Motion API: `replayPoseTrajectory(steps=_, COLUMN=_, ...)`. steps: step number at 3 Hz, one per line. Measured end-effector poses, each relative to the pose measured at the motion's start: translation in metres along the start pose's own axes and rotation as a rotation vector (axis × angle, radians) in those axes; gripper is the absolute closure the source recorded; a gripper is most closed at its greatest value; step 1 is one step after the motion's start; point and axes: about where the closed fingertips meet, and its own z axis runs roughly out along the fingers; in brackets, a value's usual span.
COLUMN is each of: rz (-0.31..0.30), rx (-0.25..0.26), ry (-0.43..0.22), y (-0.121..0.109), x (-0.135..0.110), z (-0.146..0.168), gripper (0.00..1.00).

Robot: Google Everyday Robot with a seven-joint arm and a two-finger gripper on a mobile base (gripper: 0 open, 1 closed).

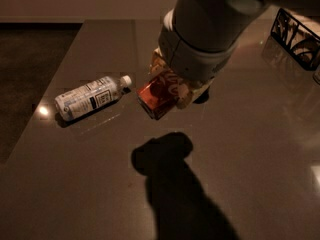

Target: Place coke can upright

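The coke can (159,95) is red-orange with white lettering. It hangs tilted above the grey table (240,149), its lower end pointing down and left. My gripper (170,81) comes down from the big grey arm at the top and is shut on the coke can, with one pale finger (184,99) on its right side and another at its upper left. The can's top is hidden behind the gripper. The arm's shadow lies on the table below the can.
A clear plastic water bottle (90,98) with a white cap lies on its side left of the can. A dark wire rack (297,39) stands at the back right. The table's left edge runs diagonally beside a dark floor.
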Motion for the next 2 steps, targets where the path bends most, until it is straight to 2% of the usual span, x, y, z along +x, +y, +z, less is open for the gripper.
replayPoseTrajectory(steps=1, rz=-0.072, rx=0.003, ry=-0.025, y=-0.019, x=0.024, z=0.018, gripper=1.0)
replayPoseTrajectory(steps=2, rz=-0.178, rx=0.038, ry=-0.019, y=-0.025, x=0.036, z=0.031, gripper=1.0)
